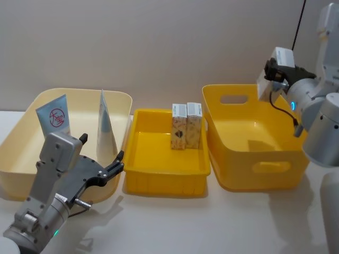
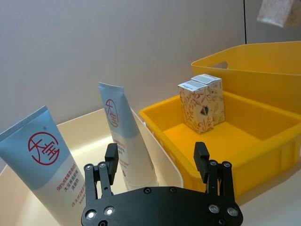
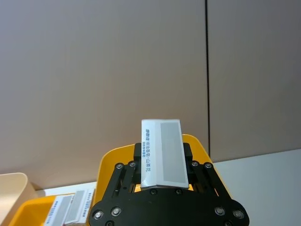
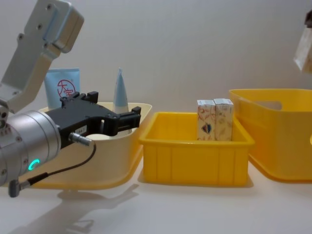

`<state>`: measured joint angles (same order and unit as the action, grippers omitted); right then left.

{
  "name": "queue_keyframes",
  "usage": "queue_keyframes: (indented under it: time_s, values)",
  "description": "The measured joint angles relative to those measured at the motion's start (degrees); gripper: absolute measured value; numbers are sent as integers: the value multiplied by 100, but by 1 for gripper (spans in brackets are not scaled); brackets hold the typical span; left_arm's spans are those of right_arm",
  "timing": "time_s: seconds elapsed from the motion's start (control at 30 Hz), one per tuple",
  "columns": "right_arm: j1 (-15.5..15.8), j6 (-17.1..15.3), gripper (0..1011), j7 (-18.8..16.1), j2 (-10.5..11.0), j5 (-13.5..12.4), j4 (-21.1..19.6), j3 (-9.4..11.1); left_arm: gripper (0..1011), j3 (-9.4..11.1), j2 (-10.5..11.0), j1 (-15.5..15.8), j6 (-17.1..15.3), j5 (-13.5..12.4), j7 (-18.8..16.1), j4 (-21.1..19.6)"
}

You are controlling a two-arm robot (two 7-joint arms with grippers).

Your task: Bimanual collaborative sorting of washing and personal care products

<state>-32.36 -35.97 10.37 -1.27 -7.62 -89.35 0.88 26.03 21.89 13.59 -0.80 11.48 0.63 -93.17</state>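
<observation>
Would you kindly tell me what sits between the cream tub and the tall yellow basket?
In the head view, a low yellow tray sits between them, holding two patterned cartons upright side by side near its back wall.

Plain grey wall [image 1: 159, 42] (dark vertical line [image 3: 207, 75]), white tabletop [image 1: 212, 227].

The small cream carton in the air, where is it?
Chest view, upper right: the small cream carton, clamped in the right gripper, above the large yellow plastic tub.
</observation>
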Motion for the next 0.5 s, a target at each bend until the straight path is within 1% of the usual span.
queue_keyframes:
  time_s: [0.03, 0.1, 0.13, 0.27, 0.33, 0.4, 0.5]
  values:
    - [4, -2, 450, -15, -8, -5, -11, -7, 1001, 0, 0, 0, 0, 0, 0, 0]
    - [16, -10, 529, -51, -32, -17, -41, -28, 1000, 0, 0, 0, 0, 0, 0, 0]
    - [20, -12, 547, -62, -39, -23, -50, -33, 1000, 0, 0, 0, 0, 0, 0, 0]
    - [35, -17, 672, -109, -67, -44, -88, -60, 1000, 0, 0, 0, 0, 0, 0, 0]
    - [43, -20, 766, -127, -80, -50, -104, -71, 1000, 0, 0, 0, 0, 0, 0, 0]
    - [47, -24, 780, -148, -93, -55, -119, -82, 1000, 0, 0, 0, 0, 0, 0, 0]
    - [54, -29, 892, -162, -106, -64, -135, -92, 1001, 0, 0, 0, 0, 0, 0, 0]
